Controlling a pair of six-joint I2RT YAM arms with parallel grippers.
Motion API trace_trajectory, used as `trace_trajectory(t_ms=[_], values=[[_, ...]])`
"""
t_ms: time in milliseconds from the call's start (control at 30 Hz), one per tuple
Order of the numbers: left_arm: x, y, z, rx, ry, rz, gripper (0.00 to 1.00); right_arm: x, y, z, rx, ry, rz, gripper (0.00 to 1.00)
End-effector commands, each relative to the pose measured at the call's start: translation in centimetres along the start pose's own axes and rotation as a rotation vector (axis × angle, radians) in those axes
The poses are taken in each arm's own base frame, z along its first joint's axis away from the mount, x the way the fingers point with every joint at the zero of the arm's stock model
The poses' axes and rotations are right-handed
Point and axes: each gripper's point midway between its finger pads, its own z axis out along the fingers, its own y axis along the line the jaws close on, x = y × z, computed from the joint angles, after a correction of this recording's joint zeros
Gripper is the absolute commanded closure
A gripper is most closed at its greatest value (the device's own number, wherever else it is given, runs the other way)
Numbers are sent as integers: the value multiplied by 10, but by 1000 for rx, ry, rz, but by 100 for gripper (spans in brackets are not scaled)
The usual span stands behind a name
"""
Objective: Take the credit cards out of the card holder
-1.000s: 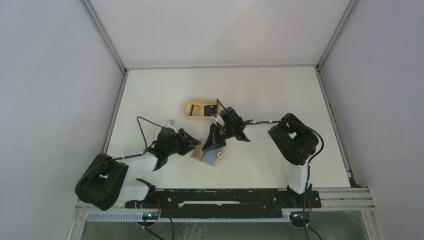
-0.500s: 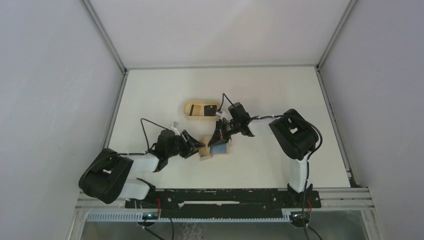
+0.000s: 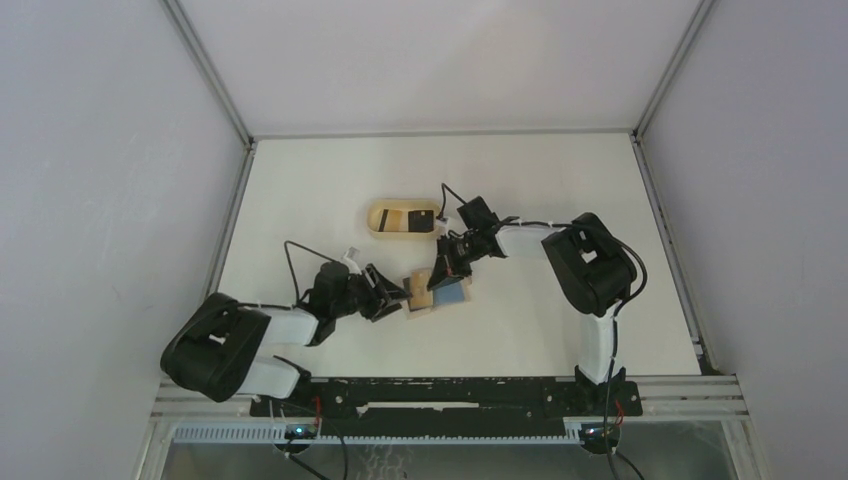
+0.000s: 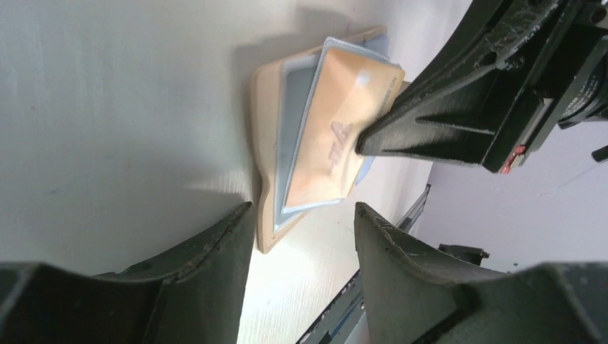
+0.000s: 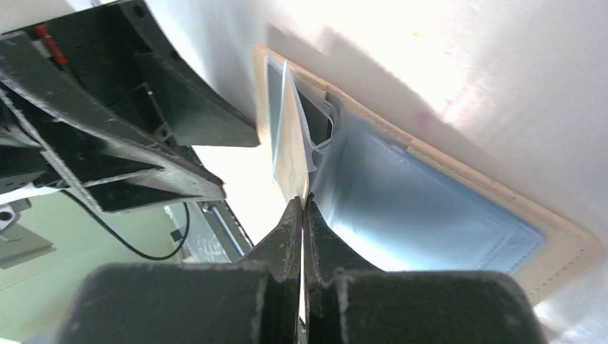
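R fingers (image 5: 298,215) clenched on edge of orange card (image 4: 337,136), thin pinch right at the tips. Card is partway out of its pocket in holder (image 5: 430,208), tilted up off the blue lining. L fingers (image 3: 393,297) released, nothing in them, tips flanking holder's edge on L-arm side. Just beside it; contact: can't tell. Holder lies open on tabletop (image 3: 540,180) btwn the 2 arms. Tray (image 3: 400,217) is just past holder's far side.

Step in hand, imo: get card clear of pocket. To do it well:
- Pull along pocket axis, not up. Holder looks light and unpinned, so a lift likely drags it along.
- L should press down on holder's tan border first, off the card's path.
- R pinch is shallow, so slow steady pull, no twist, else card slips.
- Watch for holder sliding or folding shut.

Pale layer under orange card: 2nd card or sleeve, can't tell.
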Motion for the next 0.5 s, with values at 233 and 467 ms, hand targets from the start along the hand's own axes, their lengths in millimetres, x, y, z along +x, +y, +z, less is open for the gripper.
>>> trace_trajectory(t_ms=[233, 467], values=[[8, 38, -2, -172, 42, 37, 40, -4, -37, -14, 149, -6, -45, 100], [1, 30, 15, -105, 10, 5, 40, -2, -33, -12, 119, 4, -47, 100]])
